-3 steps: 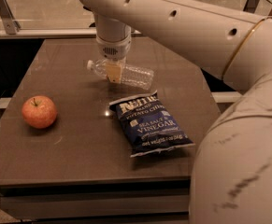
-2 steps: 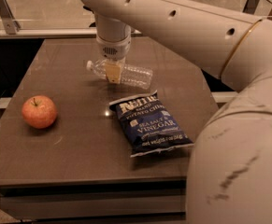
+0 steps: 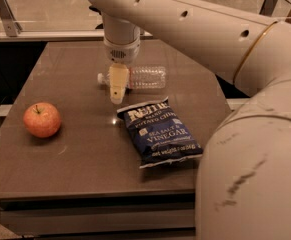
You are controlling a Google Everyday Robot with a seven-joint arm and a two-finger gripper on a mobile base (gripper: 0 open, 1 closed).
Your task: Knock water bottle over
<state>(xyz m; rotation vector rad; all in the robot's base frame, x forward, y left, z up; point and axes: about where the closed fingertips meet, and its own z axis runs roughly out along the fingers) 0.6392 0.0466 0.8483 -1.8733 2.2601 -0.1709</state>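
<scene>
From the camera view: water bottle (image 3: 147,77) down flat on its side, at the far part of the brown worktop (image 3: 85,154), white cap pointing left. Pincer (image 3: 117,98) hanging tip-down right in front of the cap end, over the worktop; wide apart, cannot tell if touching the bottle. Apple (image 3: 42,119) well apart on the left, chip bag (image 3: 160,131) near, just in front. Looks light, thin and squashy, smooth and round, so likely to roll or slip. Looks knocked over, so no need to grab. If grabbing, best around the ribbed middle.
</scene>
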